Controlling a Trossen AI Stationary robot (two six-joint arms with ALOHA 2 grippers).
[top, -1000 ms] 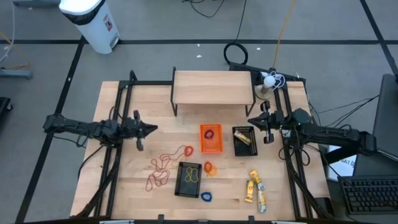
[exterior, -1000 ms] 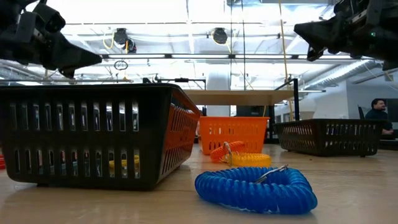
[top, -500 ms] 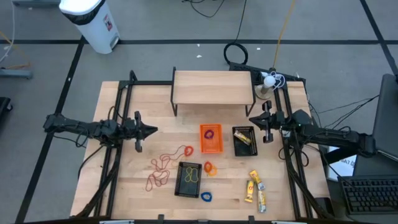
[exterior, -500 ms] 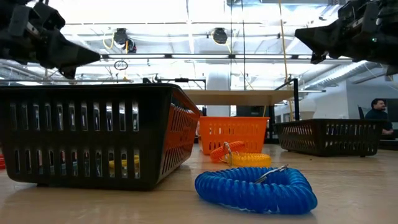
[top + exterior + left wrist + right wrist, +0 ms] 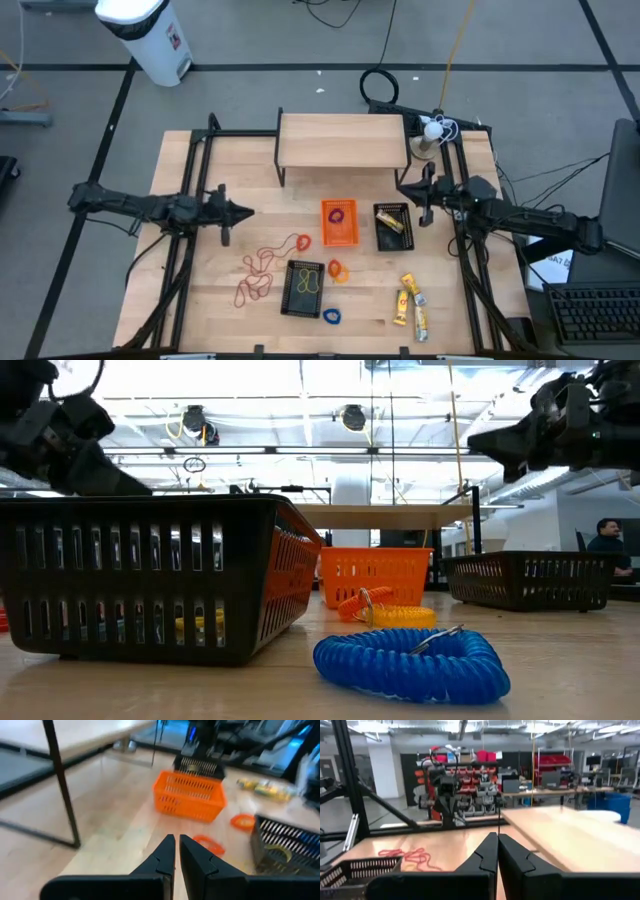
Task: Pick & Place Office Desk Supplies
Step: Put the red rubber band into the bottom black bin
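High view: left gripper (image 5: 247,211) and right gripper (image 5: 401,192) both closed, empty, hovering. Rubber bands (image 5: 262,272) tangled left of black basket (image 5: 304,288); closed jaws would probably snag several.

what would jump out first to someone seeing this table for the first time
Probably the bright orange basket at the middle of the table, standing between two black baskets: one just to its right, one nearer the front edge. Next, the tangle of red rubber bands left of the front basket and the yellow packets at the front right. Both arms hang above the table with shut fingers: left gripper at the left, right gripper by the right-hand black basket.
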